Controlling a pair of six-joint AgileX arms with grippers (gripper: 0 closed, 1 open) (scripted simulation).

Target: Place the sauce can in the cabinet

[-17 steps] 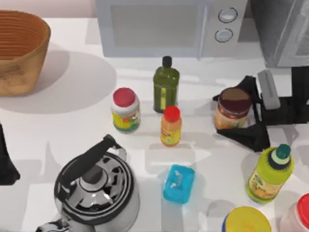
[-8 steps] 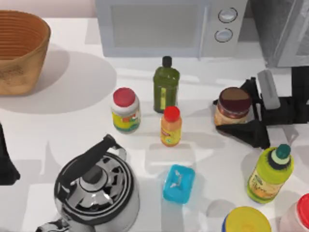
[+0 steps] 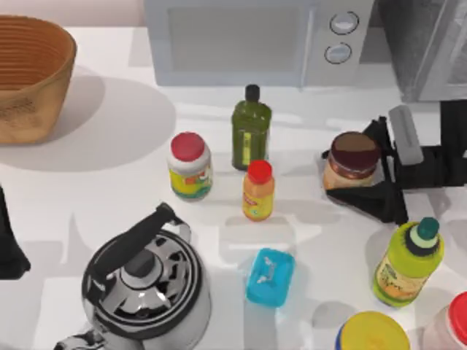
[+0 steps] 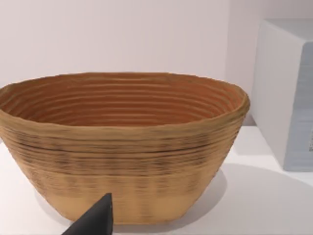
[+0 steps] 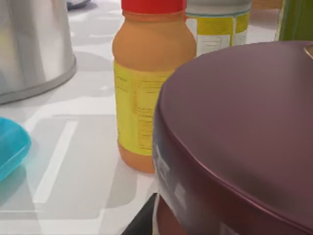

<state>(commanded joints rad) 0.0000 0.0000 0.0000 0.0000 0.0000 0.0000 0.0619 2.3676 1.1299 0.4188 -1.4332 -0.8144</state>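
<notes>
Sauce can [image 3: 352,160] sits upright between the right hand's [image 3: 357,166] fingers, clamped on it.

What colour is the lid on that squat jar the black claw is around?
Dark glossy brown, almost maroon. The sauce can sits between the right claw's fingers; its lid shows best in the right wrist view.

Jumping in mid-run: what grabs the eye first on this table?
The right end effector, black fingers either side of the sauce can at the table's right, below the cabinet. Then the shiny kettle at the front left and the big basket at the back left.
</notes>
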